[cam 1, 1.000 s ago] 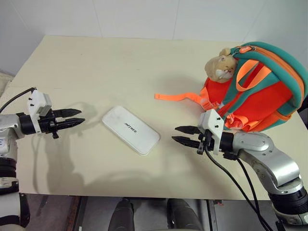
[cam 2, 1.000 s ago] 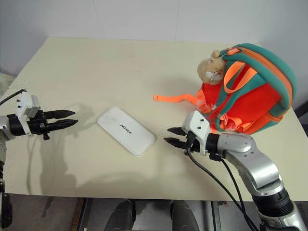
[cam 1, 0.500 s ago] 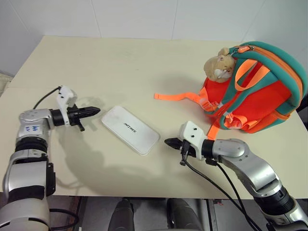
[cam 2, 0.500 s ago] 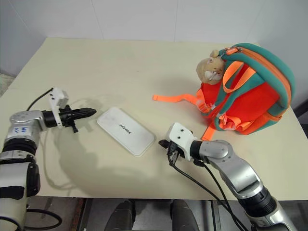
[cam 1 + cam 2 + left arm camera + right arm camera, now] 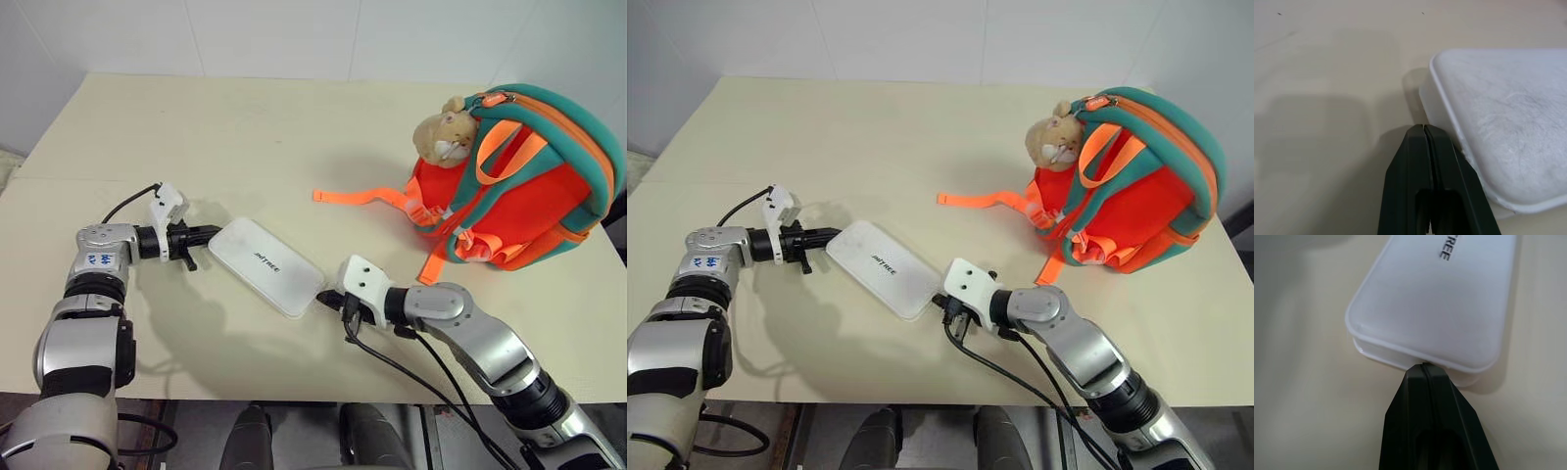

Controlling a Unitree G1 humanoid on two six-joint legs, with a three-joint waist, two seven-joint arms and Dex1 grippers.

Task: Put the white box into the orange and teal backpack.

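The white box (image 5: pixel 266 265) lies flat at centre frame on the table (image 5: pixel 245 137). The left gripper (image 5: pixel 209 234) and right gripper (image 5: pixel 328 297), fingers pressed together, meet its opposite ends, apparently to straighten it, with the backpack (image 5: pixel 529 186) at right.

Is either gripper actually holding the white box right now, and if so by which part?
Neither grips it. Both grippers are shut, the left gripper and right gripper tips pressed against opposite short ends of the white box.
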